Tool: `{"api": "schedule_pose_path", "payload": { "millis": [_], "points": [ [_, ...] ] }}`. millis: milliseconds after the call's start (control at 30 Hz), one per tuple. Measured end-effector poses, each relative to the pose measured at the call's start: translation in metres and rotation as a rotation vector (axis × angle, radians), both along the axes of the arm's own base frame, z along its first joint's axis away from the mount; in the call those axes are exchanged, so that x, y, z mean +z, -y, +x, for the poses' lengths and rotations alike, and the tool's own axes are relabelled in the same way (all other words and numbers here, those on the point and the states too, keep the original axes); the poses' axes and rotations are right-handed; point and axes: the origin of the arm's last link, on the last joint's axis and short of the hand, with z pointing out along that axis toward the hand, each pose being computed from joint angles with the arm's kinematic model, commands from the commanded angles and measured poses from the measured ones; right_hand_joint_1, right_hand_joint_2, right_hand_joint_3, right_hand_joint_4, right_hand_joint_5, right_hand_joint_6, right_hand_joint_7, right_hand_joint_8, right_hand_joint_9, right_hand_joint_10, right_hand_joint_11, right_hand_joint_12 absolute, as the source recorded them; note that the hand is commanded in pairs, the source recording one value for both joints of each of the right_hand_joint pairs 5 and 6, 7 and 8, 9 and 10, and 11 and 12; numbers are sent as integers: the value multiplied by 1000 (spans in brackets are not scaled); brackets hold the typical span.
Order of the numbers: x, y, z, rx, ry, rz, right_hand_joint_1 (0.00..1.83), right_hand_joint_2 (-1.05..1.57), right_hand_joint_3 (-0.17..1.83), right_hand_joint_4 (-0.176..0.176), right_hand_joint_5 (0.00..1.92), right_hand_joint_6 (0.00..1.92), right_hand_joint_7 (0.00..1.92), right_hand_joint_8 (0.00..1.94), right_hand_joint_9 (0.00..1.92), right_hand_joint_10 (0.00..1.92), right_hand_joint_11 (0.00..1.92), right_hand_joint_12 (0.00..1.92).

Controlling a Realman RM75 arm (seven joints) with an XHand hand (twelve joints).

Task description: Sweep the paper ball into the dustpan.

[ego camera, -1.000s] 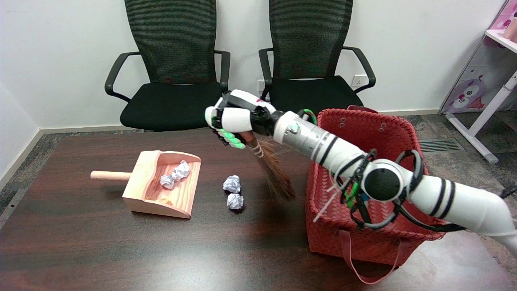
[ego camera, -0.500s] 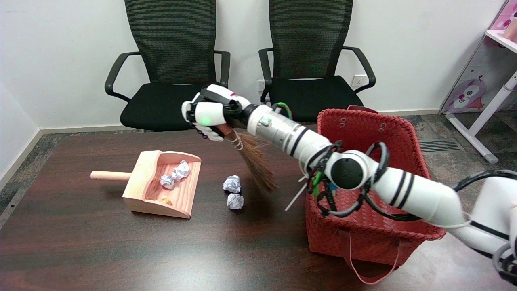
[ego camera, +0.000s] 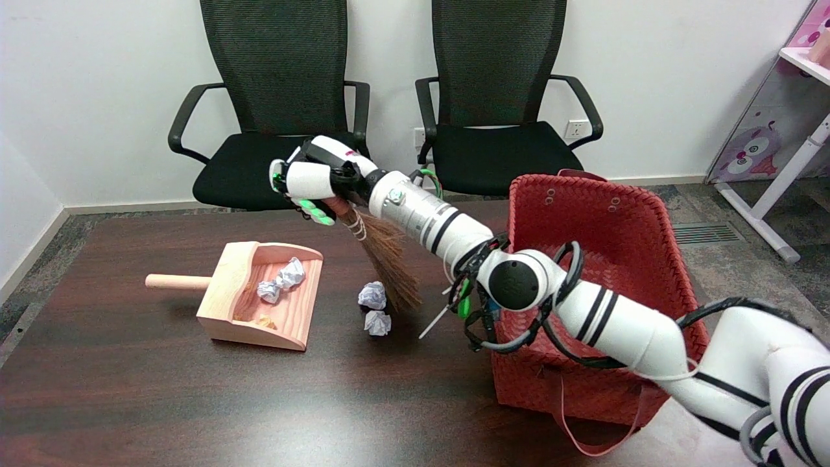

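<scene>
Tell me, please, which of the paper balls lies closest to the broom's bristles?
The upper loose paper ball on the table, just left of the broom bristle tips; the lower one lies farther, and two sit inside the dustpan.

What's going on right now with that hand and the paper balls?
Right hand gripping the broom. Two paper balls on the table beside its bristles, two more in the dustpan. Nothing between them and the dustpan.

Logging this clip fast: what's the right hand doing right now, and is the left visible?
Right hand: closed around the handle of the small broom, bristles pointing down beside the paper balls.
Left hand: not in view.
</scene>
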Motion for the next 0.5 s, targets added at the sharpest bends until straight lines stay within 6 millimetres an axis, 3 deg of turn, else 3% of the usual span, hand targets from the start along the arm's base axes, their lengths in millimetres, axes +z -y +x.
{"api": "schedule_pose_path", "payload": {
  "millis": [500],
  "points": [
    [-13, -14, 4, 55, -20, -88, 914, 1571, 1833, 2, 1920, 1920, 1920, 1920, 1920, 1920, 1920, 1920]
  ]
}}
